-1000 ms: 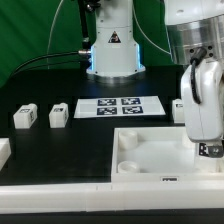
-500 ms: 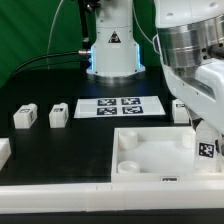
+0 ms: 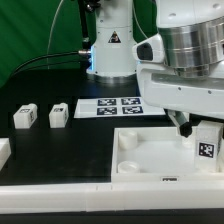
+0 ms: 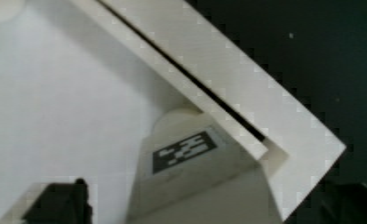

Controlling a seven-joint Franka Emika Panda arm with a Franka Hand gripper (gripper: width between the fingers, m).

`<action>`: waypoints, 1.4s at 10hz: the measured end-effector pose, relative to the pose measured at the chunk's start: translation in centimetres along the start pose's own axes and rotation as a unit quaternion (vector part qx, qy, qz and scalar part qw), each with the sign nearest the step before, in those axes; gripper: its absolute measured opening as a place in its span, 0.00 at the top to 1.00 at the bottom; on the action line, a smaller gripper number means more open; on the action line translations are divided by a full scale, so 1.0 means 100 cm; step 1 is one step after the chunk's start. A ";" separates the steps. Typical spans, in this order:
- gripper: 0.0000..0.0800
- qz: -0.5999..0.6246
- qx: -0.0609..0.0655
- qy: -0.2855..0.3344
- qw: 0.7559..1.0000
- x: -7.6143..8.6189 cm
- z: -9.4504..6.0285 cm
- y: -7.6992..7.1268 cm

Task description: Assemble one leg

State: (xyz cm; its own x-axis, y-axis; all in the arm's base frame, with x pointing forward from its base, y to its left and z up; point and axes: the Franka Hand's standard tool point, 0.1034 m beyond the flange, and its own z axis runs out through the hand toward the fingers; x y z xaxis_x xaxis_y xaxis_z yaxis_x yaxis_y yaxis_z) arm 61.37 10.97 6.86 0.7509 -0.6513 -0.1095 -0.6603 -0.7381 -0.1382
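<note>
Over the panel's [image 3: 150,152] corner, at the exterior view's right: leg [image 3: 206,146] under the gripper [image 3: 196,128].
The gripper is open, not holding the leg; keep the leg upright and centred before seating.

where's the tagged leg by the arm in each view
exterior view: the leg stands at the exterior view's right, on the panel, just below the arm.
wrist view: the leg shows its tag, against the panel's raised edge.
shared landmark: the leg's black-and-white tag.
</note>
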 end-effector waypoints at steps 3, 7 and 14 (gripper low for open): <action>0.19 -0.036 -0.002 0.006 0.999 0.002 0.000 0.001; 0.51 -0.036 -0.002 0.006 0.999 0.002 0.000 0.001; 0.64 0.078 0.000 0.005 0.997 0.002 0.000 0.001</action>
State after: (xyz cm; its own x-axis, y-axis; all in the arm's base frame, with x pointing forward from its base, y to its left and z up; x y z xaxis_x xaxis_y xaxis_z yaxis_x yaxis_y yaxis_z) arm 61.45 10.79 6.83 0.6392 -0.7596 -0.1200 -0.7689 -0.6280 -0.1204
